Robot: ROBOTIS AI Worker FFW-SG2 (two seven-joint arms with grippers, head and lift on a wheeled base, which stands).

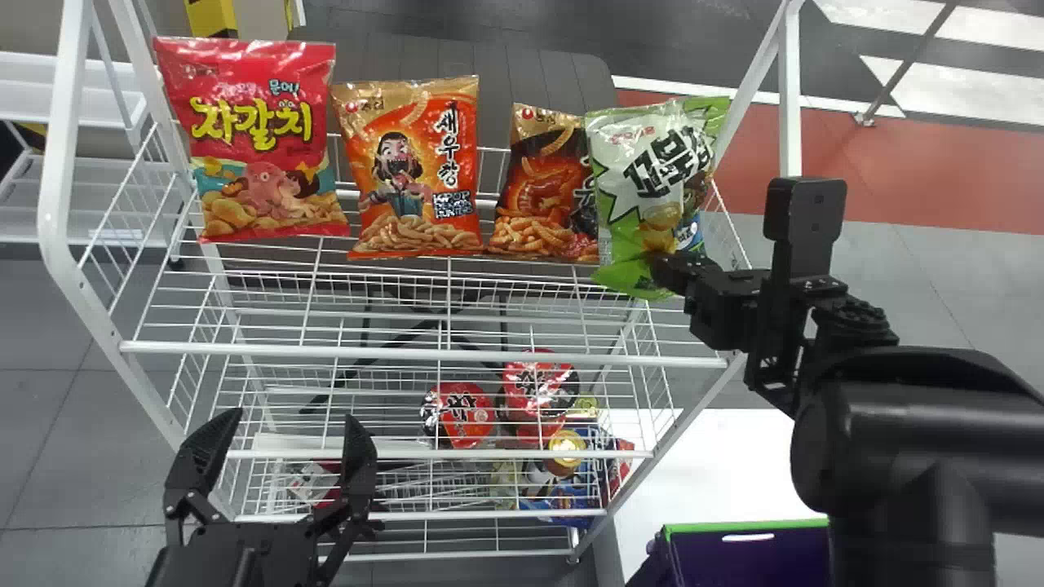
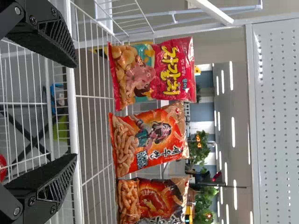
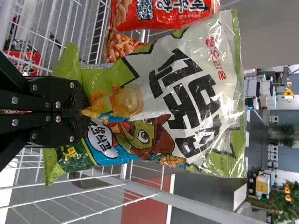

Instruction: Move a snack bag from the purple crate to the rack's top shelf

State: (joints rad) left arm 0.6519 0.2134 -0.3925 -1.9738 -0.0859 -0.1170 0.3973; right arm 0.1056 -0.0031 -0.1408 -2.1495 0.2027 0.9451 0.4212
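In the head view my right gripper (image 1: 670, 271) is at the right end of the rack's top shelf (image 1: 424, 352), at the lower part of a green and white snack bag (image 1: 640, 183). The right wrist view shows the right gripper (image 3: 77, 111) shut on the lower middle of that snack bag (image 3: 187, 93), which stands upright. Whether its bottom rests on the wires I cannot tell. My left gripper (image 1: 285, 444) is parked low at the left front of the rack, open and holding nothing; the left wrist view shows the left gripper (image 2: 74, 109) with fingers wide apart. The purple crate (image 1: 746, 558) is at lower right.
On the top shelf stand a red bag (image 1: 261, 147), an orange bag (image 1: 416, 171) and a darker orange bag (image 1: 542, 187), the last partly behind the green one. Cup noodles (image 1: 458, 414) sit on a lower shelf. White rack posts (image 1: 789, 98) rise at both sides.
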